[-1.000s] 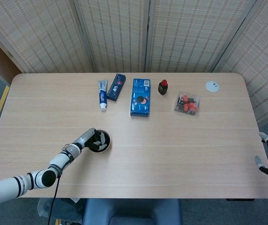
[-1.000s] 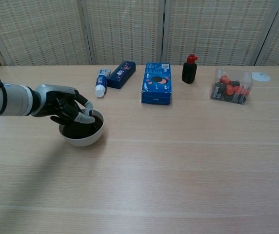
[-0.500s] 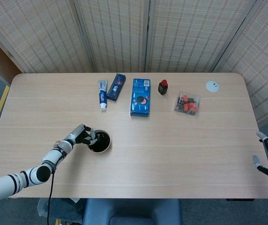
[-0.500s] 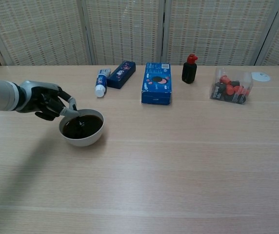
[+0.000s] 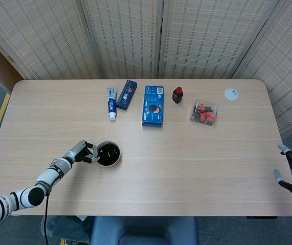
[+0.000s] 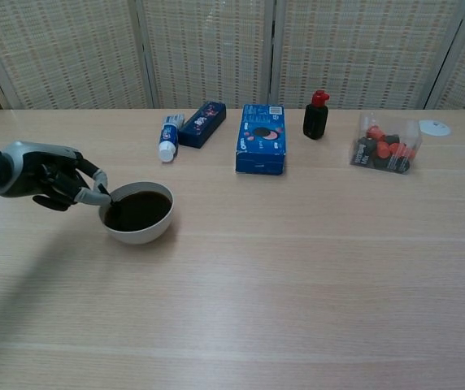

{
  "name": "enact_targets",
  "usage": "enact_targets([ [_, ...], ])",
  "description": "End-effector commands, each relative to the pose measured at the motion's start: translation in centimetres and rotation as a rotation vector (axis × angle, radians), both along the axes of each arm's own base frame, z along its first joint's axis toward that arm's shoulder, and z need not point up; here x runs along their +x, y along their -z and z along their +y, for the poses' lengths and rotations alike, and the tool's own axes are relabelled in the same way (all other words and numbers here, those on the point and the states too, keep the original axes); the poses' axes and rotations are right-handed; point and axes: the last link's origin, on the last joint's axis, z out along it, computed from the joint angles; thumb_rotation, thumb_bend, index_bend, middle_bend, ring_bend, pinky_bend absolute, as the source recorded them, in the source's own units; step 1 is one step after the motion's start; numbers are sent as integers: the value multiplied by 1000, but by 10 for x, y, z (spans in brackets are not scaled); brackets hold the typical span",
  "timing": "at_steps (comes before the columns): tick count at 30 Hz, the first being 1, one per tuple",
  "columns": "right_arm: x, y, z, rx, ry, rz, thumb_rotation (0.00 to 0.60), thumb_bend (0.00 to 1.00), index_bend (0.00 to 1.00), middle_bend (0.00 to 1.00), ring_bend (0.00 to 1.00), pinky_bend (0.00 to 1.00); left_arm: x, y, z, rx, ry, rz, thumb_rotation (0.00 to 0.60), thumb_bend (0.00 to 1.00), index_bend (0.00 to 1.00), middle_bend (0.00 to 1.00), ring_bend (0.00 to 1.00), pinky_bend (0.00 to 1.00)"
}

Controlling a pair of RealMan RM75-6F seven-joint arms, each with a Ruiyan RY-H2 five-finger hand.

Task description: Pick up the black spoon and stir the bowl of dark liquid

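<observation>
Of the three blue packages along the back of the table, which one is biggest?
The blue cookie box, lying flat at the right of the three. It is clearly wider and longer than the toothpaste tube and the slim dark blue box beside it.

Open wooden tabletop lies right of and in front of the white bowl of dark liquid; behind it stand a toothpaste tube and blue boxes.

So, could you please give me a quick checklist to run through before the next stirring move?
1. Left hand at the bowl's left rim: ok.
2. Black spoon pinched in its fingers: ok.
3. Bowl upright, dark liquid inside, no spill visible: ok.
4. Toothpaste tube and blue box apart from the bowl: ok.
5. Right hand off at the table's edge: ok.
</observation>
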Motion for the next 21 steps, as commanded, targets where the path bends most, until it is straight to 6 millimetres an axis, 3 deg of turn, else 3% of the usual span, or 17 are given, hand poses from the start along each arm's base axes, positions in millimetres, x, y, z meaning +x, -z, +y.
enact_targets([
  [1, 0, 0, 0, -1, 0, -1, 600, 343, 151, 316, 247, 382, 5, 0, -9, -15, 28, -11, 600, 429, 645, 1000, 1000, 1000],
  [8, -3, -2, 3, -6, 6, -5, 600, 343, 151, 316, 247, 382, 24, 9, -17, -52, 108, -17, 600, 429, 644, 1000, 1000, 1000],
  [21, -9, -4, 7, -19, 17, -10, 600, 343, 151, 316, 247, 382, 48, 27, 3, -53, 147, 14, 600, 429, 642, 1000, 1000, 1000],
])
